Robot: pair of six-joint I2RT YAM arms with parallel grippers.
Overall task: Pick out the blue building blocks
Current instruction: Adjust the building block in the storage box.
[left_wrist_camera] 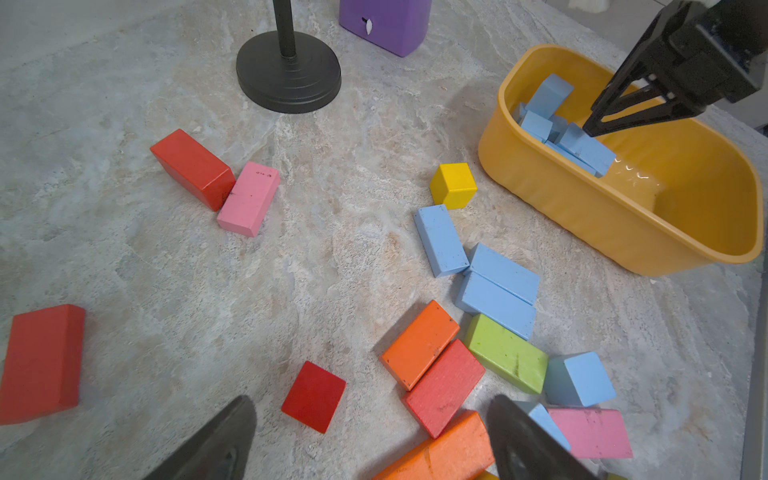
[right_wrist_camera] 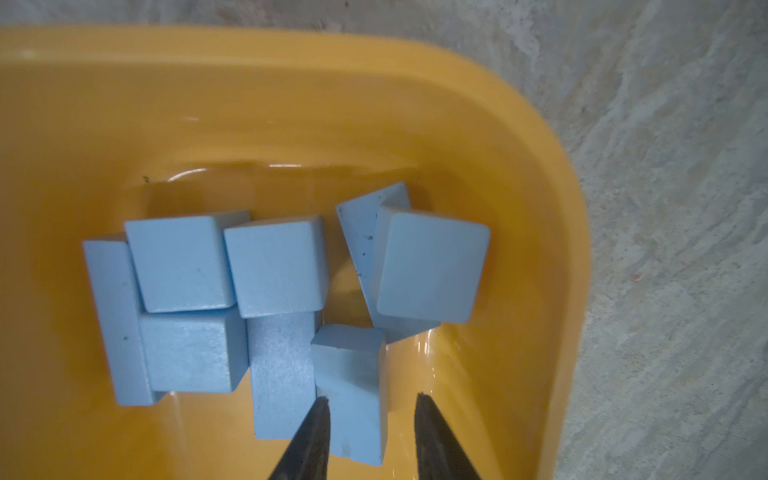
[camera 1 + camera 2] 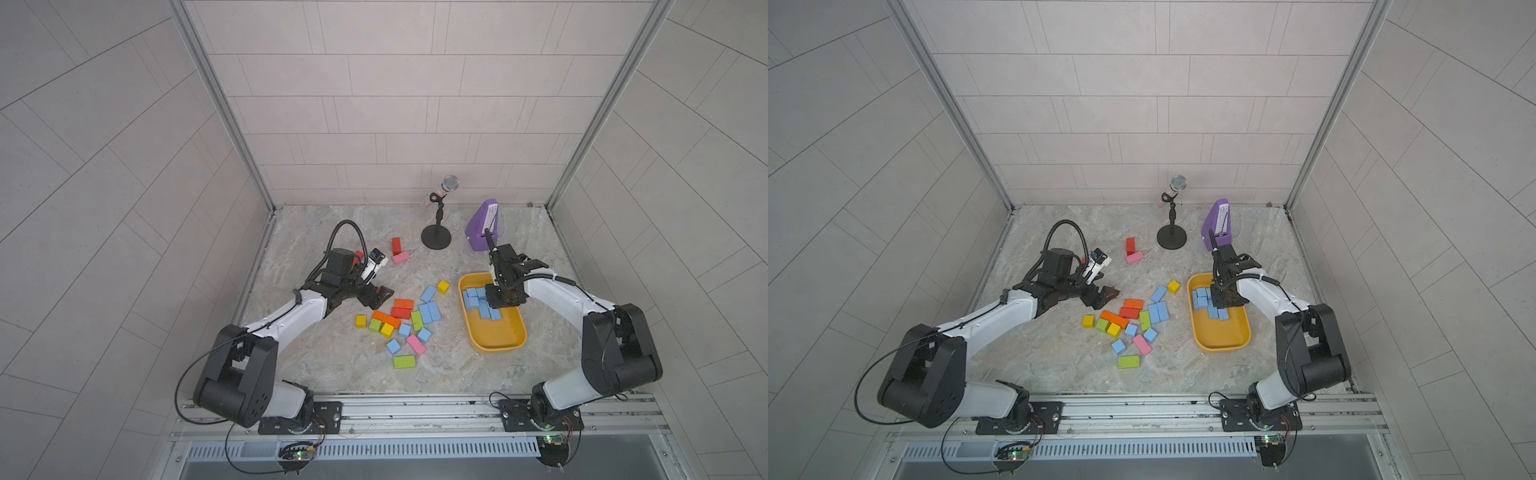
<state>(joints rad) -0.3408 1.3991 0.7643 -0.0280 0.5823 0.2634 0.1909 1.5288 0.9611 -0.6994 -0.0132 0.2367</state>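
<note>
Blue building blocks lie in two groups. One heap sits at the far end of the yellow tray on the robot's right. In the right wrist view the heap is made of cubes and longer bricks, some leaning on each other. Six more blue ones lie loose on the marbled table, mixed among orange, red, green, yellow and pink blocks just left of the tray.

The right gripper hangs point-down inside the tray over the heap. Its two tips stand a little apart, and bare tray shows between one tip and the nearest blue brick, so it pinches nothing (the other tip overlaps that brick in the picture, and whether it touches cannot be told).

The left gripper hovers low over the table at the left edge of the mixed pile, jaws spread wide and holding nothing — a small red block lies on the table below the gap.

At the back stand a toy microphone on a black stand and a purple metronome. A red brick touches a pink brick, apart from the pile.
</note>
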